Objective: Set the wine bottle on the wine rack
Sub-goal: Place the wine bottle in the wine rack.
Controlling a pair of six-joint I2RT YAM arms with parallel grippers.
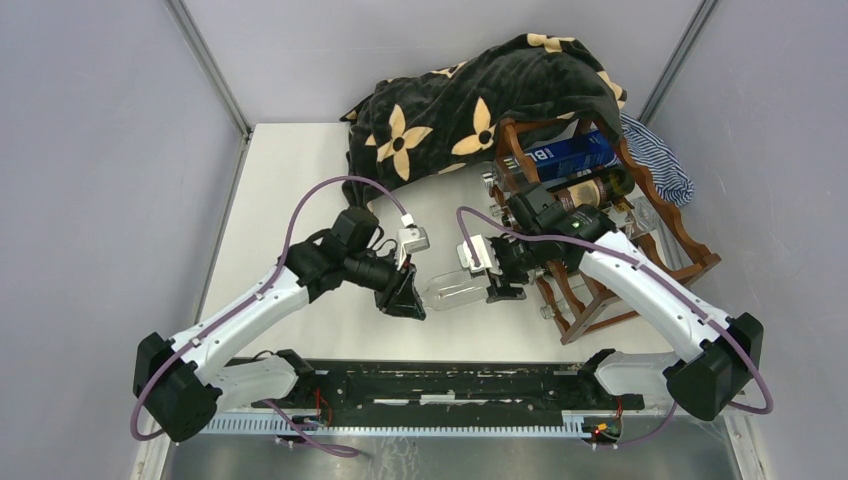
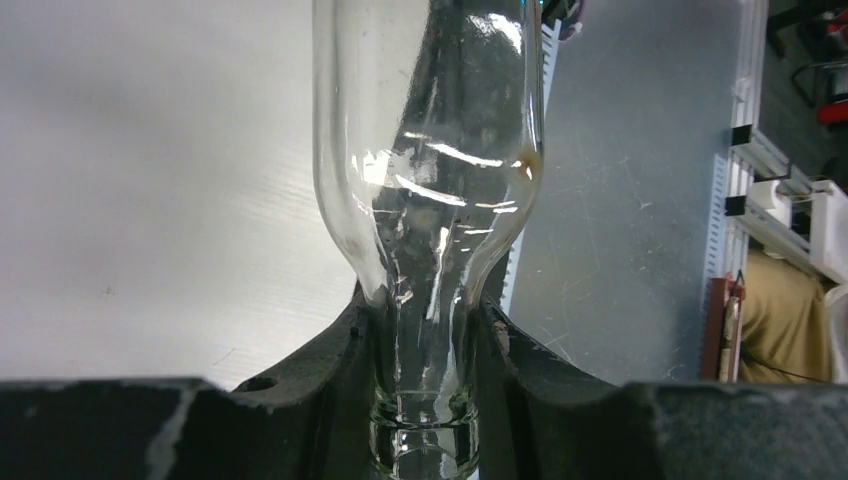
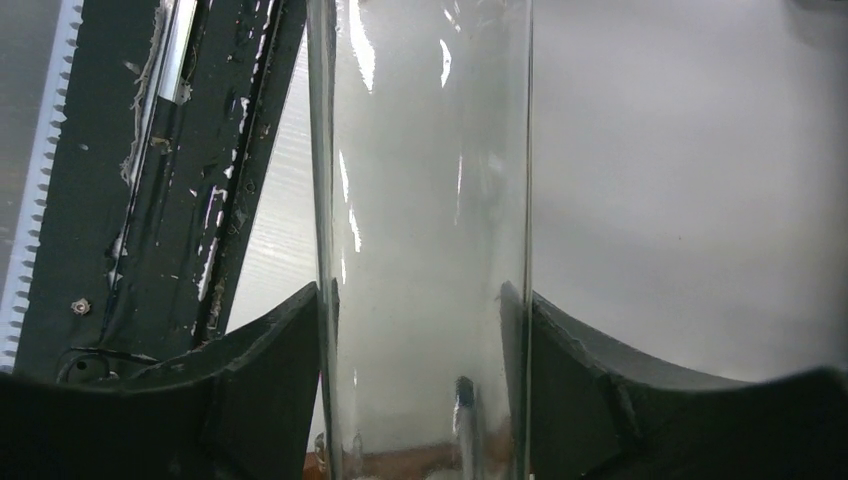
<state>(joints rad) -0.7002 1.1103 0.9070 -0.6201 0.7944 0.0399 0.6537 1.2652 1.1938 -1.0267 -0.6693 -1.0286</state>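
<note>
The clear wine bottle lies level above the table, its long axis running roughly 9 to 3 o'clock in the top view, neck pointing toward 9. The left gripper is closed around the neck, and the right gripper clamps the wide body from both sides. The wine rack stands near, at the bottle's 2 o'clock.

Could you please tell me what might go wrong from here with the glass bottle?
The left end effector pinches only the slim neck of the smooth bottle, so it may slip. With the right end effector also clamping the body, uneven arm motion could strain the glass. The rack already holds other bottles; collisions seem possible.
</note>
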